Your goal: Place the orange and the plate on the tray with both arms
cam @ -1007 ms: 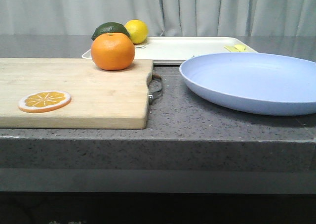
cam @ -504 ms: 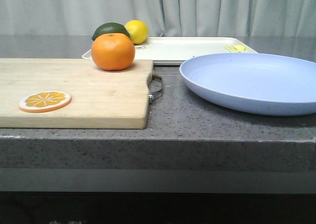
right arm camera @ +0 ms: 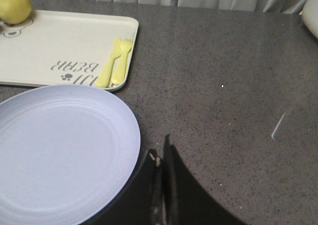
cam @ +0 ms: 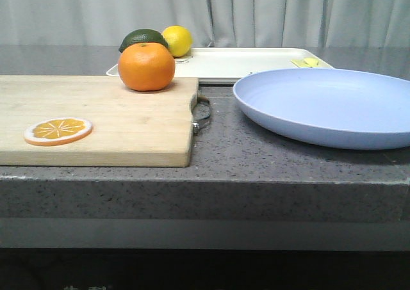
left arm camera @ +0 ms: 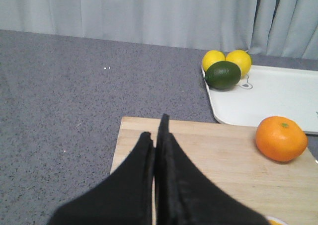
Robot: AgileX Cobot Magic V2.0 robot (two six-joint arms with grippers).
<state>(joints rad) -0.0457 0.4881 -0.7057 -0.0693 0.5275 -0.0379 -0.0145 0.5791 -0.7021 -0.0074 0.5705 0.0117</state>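
The orange (cam: 146,66) (left arm camera: 280,138) rests on the far right corner of a wooden cutting board (cam: 96,120). To its right lies the pale-blue plate (cam: 327,104) (right arm camera: 59,150) on the dark counter. Behind both sits the cream-white tray (cam: 250,63) (left arm camera: 268,98) (right arm camera: 54,48). My left gripper (left arm camera: 155,130) is shut with nothing in it, above the board's far left corner and well away from the orange. My right gripper (right arm camera: 160,148) is shut and empty, well above the plate's rim. Neither gripper shows in the front view.
A flat orange slice (cam: 58,130) lies on the board's near left. A green lime (left arm camera: 222,75) and two yellow lemons (left arm camera: 238,61) sit at the tray's left corner. Yellow cutlery (right arm camera: 115,61) lies on the tray's right edge. A metal handle (cam: 202,112) sticks out from the board.
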